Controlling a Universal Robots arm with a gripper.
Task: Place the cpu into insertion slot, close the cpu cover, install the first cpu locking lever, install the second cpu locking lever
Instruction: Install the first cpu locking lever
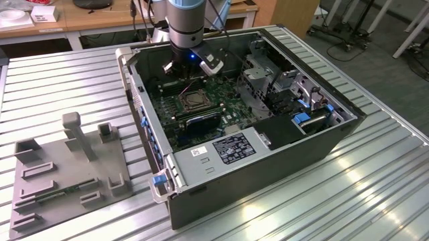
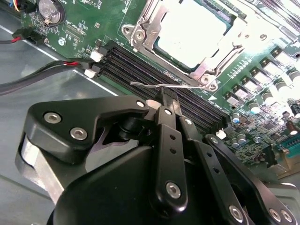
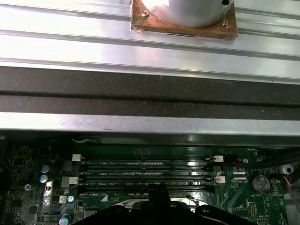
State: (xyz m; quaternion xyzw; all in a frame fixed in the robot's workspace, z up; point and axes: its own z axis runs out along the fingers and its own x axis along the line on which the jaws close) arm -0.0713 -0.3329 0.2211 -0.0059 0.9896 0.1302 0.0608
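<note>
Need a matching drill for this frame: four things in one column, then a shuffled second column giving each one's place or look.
Column one:
A. chip
B. memory slots
C. coin battery
D. grey holder

Column two:
1. on the table, outside the computer case
2. long black rows
3. seated inside a silvery metal frame
4. round and silvery, on the green board

Pairs: A-3, B-2, C-4, D-1.
</note>
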